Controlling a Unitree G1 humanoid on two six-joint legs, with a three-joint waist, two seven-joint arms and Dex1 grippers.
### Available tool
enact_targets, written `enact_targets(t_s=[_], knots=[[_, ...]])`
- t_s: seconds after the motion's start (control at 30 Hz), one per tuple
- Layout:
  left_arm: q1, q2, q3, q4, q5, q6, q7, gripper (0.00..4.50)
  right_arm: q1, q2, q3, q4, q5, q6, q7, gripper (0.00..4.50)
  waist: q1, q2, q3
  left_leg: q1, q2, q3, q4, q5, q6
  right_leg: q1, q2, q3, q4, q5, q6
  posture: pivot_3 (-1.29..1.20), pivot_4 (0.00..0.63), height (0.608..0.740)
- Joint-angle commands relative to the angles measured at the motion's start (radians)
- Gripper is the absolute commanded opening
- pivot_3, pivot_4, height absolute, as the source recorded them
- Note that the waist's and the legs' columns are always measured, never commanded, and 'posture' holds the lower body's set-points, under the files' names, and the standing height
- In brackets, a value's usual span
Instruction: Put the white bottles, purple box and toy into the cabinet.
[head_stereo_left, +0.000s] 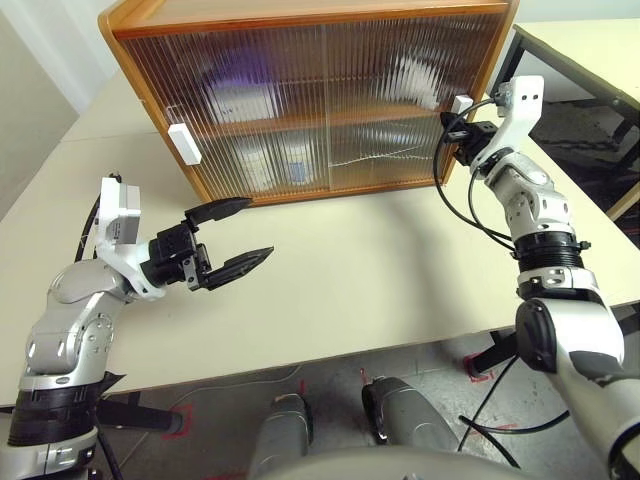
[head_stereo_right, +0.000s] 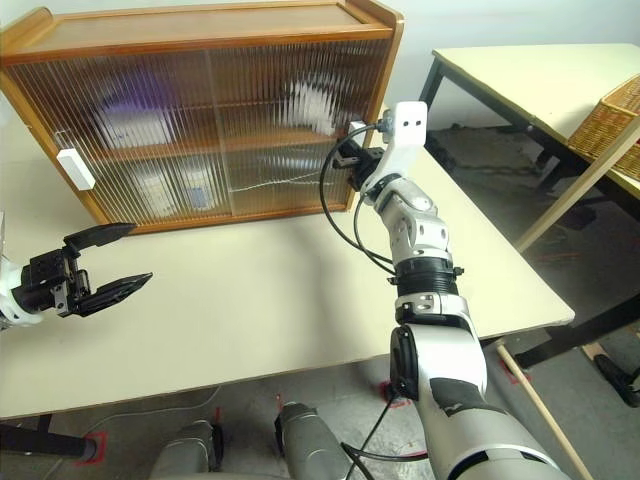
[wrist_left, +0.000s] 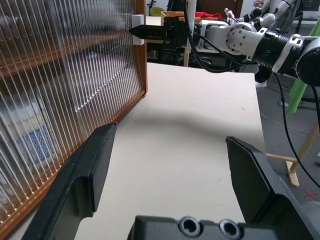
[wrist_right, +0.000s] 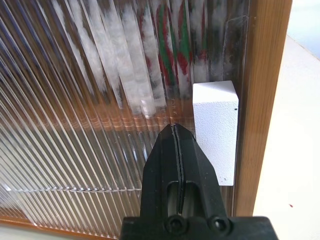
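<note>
Nearest, on the robot's left, the left pincer (head_stereo_left: 235, 238) hovers above the cream surface (head_stereo_left: 340, 280) with its two black fingers spread wide apart and nothing between them. It points rightward along the front of the cabinet (head_stereo_left: 310, 100).

Farther back on the right, the right pincer (wrist_right: 175, 131) has its fingers pressed flat together, gripping nothing. Its tip sits against the ribbed door just beside the white block handle (wrist_right: 216, 131) at the cabinet's right edge.

The wooden cabinet stands at the back of the surface with both ribbed translucent sliding doors drawn across. Through them show blurred shapes: the purple box (head_stereo_left: 235, 72) on the upper shelf at left, the red, green and white toy (wrist_right: 170, 47) on the upper shelf at right, and pale forms, probably the white bottles (head_stereo_left: 290, 160), on the lower shelf. A second white handle (head_stereo_left: 184, 143) sits on the left door.
</note>
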Motion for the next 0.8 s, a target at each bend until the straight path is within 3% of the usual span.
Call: enact_targets(t_s=[0.03,0.1,0.23,0.43,0.63,0.8], knots=[[0.013,0.002,0.002,0.009,0.004,-0.004,-0.007,4.5,0.032,-0.034,-0.011,-0.087,0.076,0.07,0.155,0.19,-0.002,0.0,0.0,0.0,0.0,0.0,0.0,0.0,0.0,0.0,0.0,0.0,0.0,0.0,0.0,-0.23,0.083,0.74],[0.022,0.006,0.012,0.009,0.001,-0.002,-0.008,4.5,0.06,-0.056,-0.011,-0.145,0.127,0.115,0.253,0.61,-0.003,0.0,0.0,0.0,0.0,0.0,-0.001,0.0,0.0,-0.001,0.001,-0.001,0.0,-0.001,0.0,-0.23,0.082,0.74],[0.042,0.012,0.04,0.016,-0.009,-0.006,-0.016,4.5,0.139,-0.133,0.019,-0.32,0.262,0.327,0.463,2.12,-0.005,0.0,0.0,0.0,0.001,0.0,-0.002,0.0,-0.001,-0.001,0.003,-0.001,0.0,-0.005,-0.001,-0.23,0.082,0.74],[0.102,-0.017,0.118,0.004,-0.029,0.001,0.052,4.5,0.221,-0.211,-0.032,-0.365,0.34,0.431,0.546,4.35,-0.009,0.0,0.0,0.0,-0.001,0.004,0.0,0.001,-0.005,0.001,0.002,0.0,0.001,-0.011,0.004,-0.23,0.086,0.74],[0.217,-0.027,0.224,0.073,0.142,0.026,0.353,4.5,0.315,-0.334,-0.031,-0.197,0.241,0.257,0.687,4.47,-0.01,0.0,0.0,0.0,-0.001,0.003,0.0,0.001,-0.004,0.004,0.001,0.001,-0.001,-0.013,0.007,-0.21,0.094,0.74],[0.198,-0.102,0.346,0.14,0.162,0.05,0.613,4.5,0.302,-0.329,-0.047,0.069,0.119,-0.016,0.635,4.47,-0.012,0.0,0.0,0.009,-0.001,0.002,-0.001,0.001,-0.005,0.011,0.002,0.0,-0.001,-0.012,0.005,-0.2,0.097,0.74]])
